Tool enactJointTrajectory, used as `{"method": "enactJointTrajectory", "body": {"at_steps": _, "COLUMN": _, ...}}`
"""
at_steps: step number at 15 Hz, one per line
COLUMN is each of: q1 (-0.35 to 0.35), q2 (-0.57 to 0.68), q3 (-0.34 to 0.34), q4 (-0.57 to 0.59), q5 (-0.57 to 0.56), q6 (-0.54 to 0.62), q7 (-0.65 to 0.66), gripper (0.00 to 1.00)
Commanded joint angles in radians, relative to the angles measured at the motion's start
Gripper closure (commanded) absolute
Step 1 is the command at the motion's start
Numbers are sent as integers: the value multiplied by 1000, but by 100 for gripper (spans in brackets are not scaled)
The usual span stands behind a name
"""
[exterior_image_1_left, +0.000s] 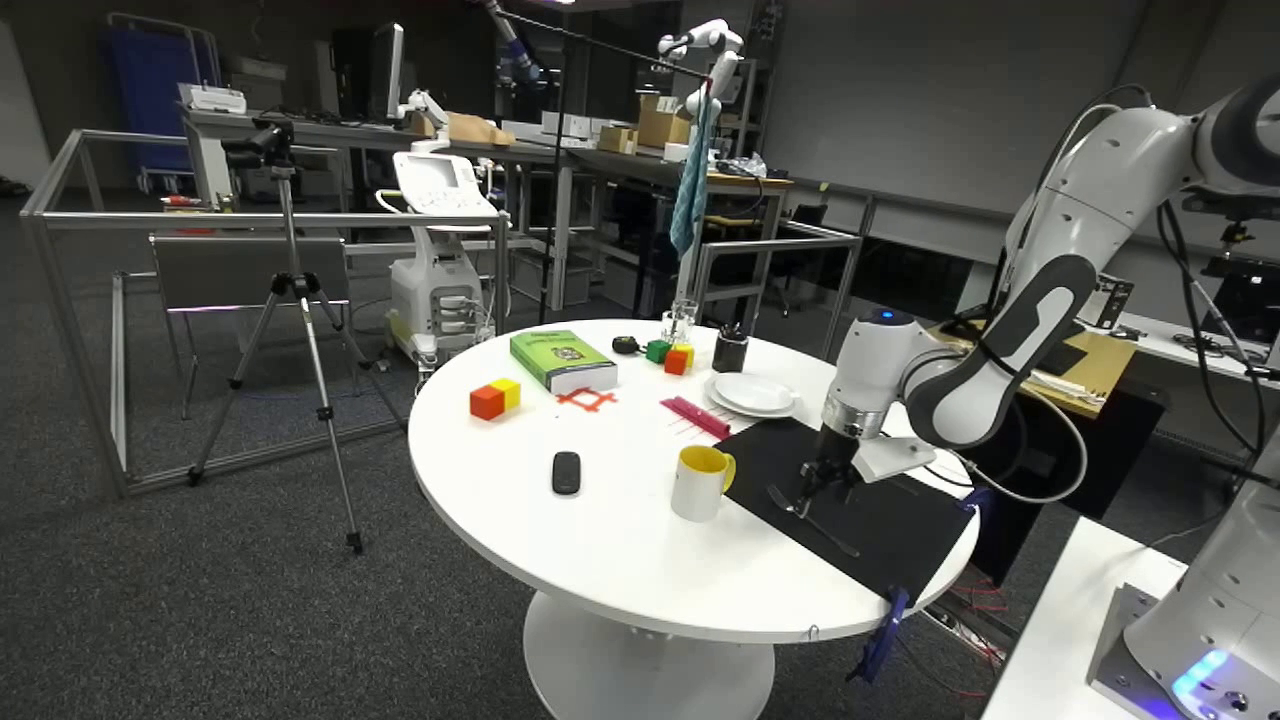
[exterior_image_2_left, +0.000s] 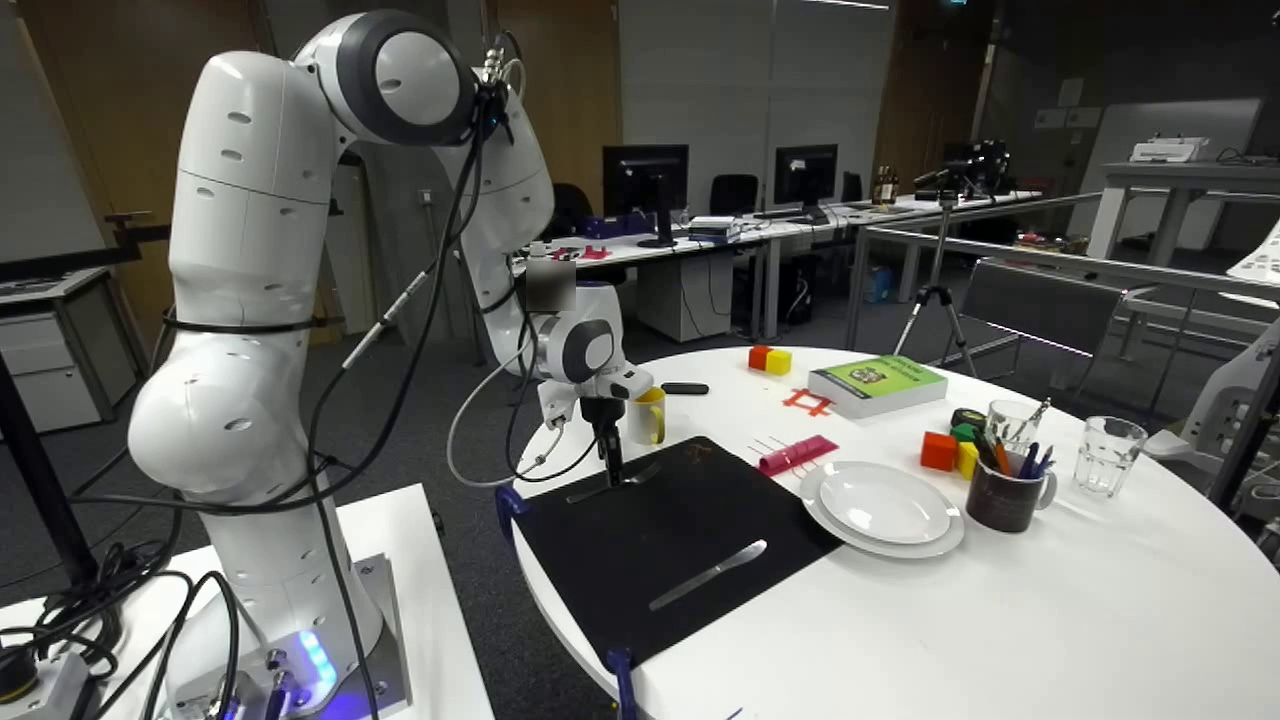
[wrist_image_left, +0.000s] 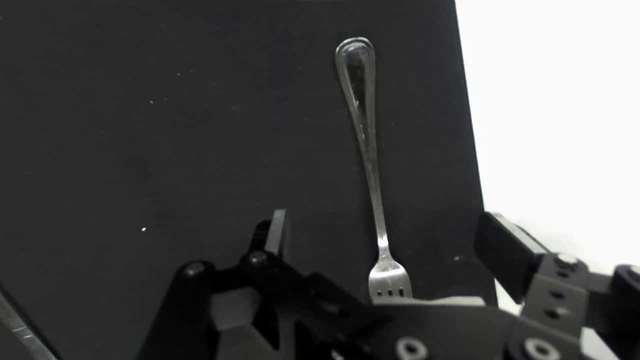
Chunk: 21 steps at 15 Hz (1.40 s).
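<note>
Two fingers (wrist_image_left: 511, 247) of our gripper (wrist_image_left: 385, 222) are standing wide apart, and in the wrist view we are finding the fork (wrist_image_left: 371, 162) running through the gap between them, apart from both. The fork is lying on a black mat (wrist_image_left: 225, 125), whose right edge is giving way to the white table (wrist_image_left: 550, 100); at the near left, part of a knife (wrist_image_left: 25, 330) is showing. In both exterior views we are seeing the gripper pointing downward over the fork, its tips close to the mat, though we are not managing to tell whether they are touching it. In an exterior view the fork's handle is pointing left and its tines right, the knife is lying farther to the near right, and two stacked plates (exterior_image_2_left: 885, 500) are resting at the mat's right edge, with a dark mug (exterior_image_2_left: 1000, 505) holding pens just beyond. In an exterior view, a white mug (exterior_image_1_left: 695, 490) with a yellow inside is standing left of the gripper, and a slim black object (exterior_image_1_left: 566, 472) is lying farther left. Toward the far side we are spotting a green book (exterior_image_1_left: 565, 355) and, to its near left, a red cube (exterior_image_1_left: 487, 403) and a yellow cube (exterior_image_1_left: 511, 392) sitting side by side.
</note>
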Motion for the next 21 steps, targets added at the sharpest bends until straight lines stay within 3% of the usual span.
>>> {"method": "enactJointTrajectory", "body": {"at_steps": 1, "q1": 16, "q2": 49, "q3": -3, "q4": 67, "q5": -6, "q6": -21, "q7": 0, "gripper": 0}}
{"method": "enactJointTrajectory", "body": {"at_steps": 2, "q1": 23, "q2": 60, "q3": -6, "q4": 82, "q5": -8, "q6": -28, "q7": 4, "gripper": 0}}
{"method": "enactJointTrajectory", "body": {"at_steps": 3, "q1": 136, "q2": 60, "q3": -100, "q4": 90, "q5": 105, "q6": -22, "q7": -79, "gripper": 0}}
{"method": "enactJointTrajectory", "body": {"at_steps": 8, "q1": 279, "q2": 114, "q3": -216, "q4": 152, "q5": 205, "q6": -35, "q7": -128, "gripper": 0}}
{"method": "enactJointTrajectory", "body": {"at_steps": 12, "q1": 378, "q2": 137, "q3": -309, "q4": 181, "q5": 207, "q6": -56, "q7": -96, "gripper": 0}}
{"method": "enactJointTrajectory", "body": {"at_steps": 16, "q1": 424, "q2": 145, "q3": -361, "q4": 190, "q5": 202, "q6": -87, "q7": -89, "gripper": 0}}
{"method": "enactJointTrajectory", "body": {"at_steps": 19, "q1": 427, "q2": 148, "q3": -360, "q4": 200, "q5": 204, "q6": -117, "q7": -96, "gripper": 0}}
{"method": "enactJointTrajectory", "body": {"at_steps": 21, "q1": 420, "q2": 147, "q3": -351, "q4": 204, "q5": 207, "q6": -133, "q7": -104, "gripper": 26}}
